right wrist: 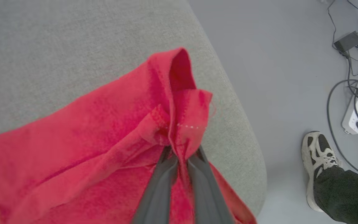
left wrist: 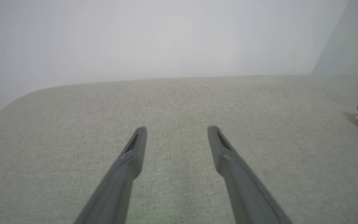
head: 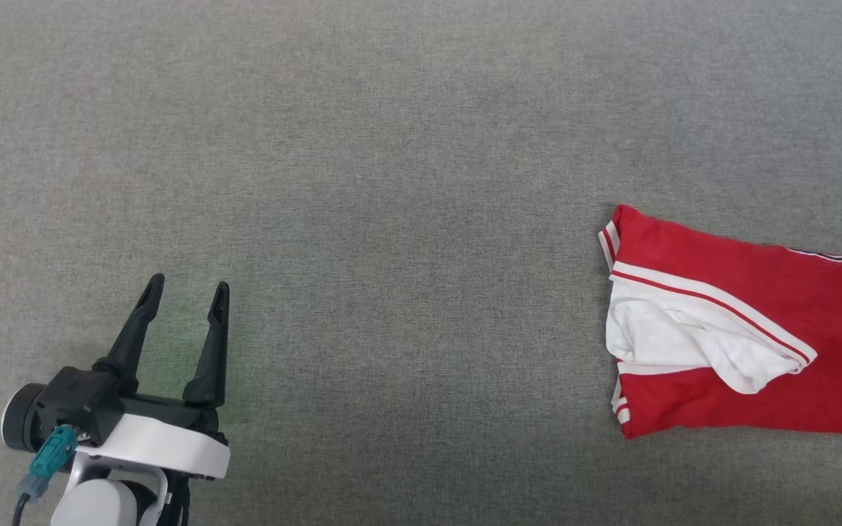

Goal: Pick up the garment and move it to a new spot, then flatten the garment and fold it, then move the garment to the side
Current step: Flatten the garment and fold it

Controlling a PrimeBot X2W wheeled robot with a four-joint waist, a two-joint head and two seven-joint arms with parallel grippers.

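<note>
Garment (head: pixel 721 263), just one, sits pinched in the right claw (right wrist: pixel 183 152); left claw (head: pixel 189 286) gapes, empty.

- The head view looks steeply down from well above the grey tabletop (head: pixel 392 146). The left pincer (head: pixel 189 283) is at lower left, and the shirt (head: pixel 742 343) is cut by the right edge.
- The left wrist view sits low and close to the tabletop, facing along its own fingers (left wrist: pixel 126 174) toward the far edge and a pale wall (left wrist: pixel 166 37).
- The right wrist view looks down from very near along the right pincer (right wrist: pixel 182 154), past the tabletop's rounded corner to the floor (right wrist: pixel 275 77).
- Head and left wrist views share the bare tabletop and the shirt's striped end.
</note>
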